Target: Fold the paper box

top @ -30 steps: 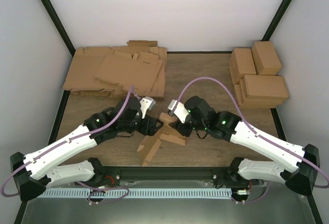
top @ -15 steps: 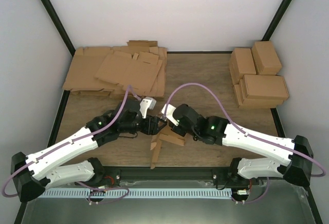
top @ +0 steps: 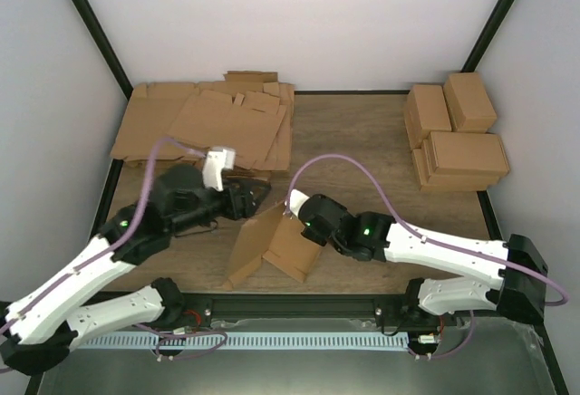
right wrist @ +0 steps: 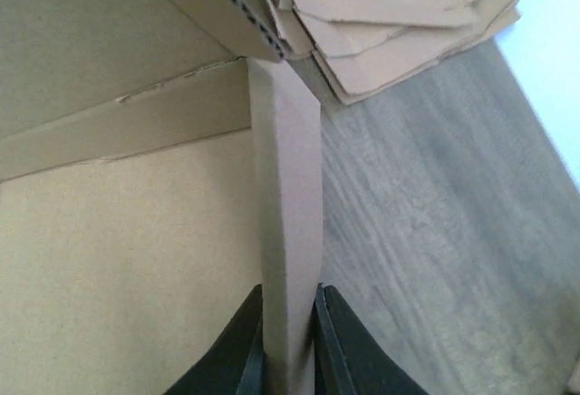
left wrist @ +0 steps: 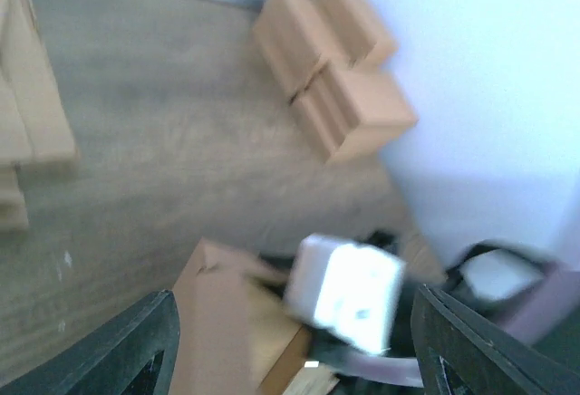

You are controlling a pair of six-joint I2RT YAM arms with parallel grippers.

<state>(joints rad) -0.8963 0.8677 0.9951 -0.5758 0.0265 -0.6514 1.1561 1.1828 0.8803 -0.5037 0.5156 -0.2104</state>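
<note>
The paper box (top: 268, 248) is a brown, partly folded mailer standing near the table's front edge, with its panels raised. In the right wrist view a thin upright wall of the box (right wrist: 285, 223) is pinched between the dark fingers of my right gripper (right wrist: 288, 359), which is shut on it. From above, that right gripper (top: 294, 226) sits at the box's back right corner. My left gripper (top: 260, 192) hovers behind and left of the box, apart from it. Its jaws stand wide open and empty in the left wrist view (left wrist: 294, 350), with the box (left wrist: 227, 322) blurred below.
A thick heap of flat cardboard sheets (top: 208, 125) lies at the back left. Several folded boxes (top: 456, 134) are stacked at the back right. Purple cables loop over both arms. The black frame rail (top: 299, 304) runs along the near edge.
My right gripper has closed on the box wall. The left arm has drawn back to the left, away from the box. The box has shifted and its panels stand more spread out.
</note>
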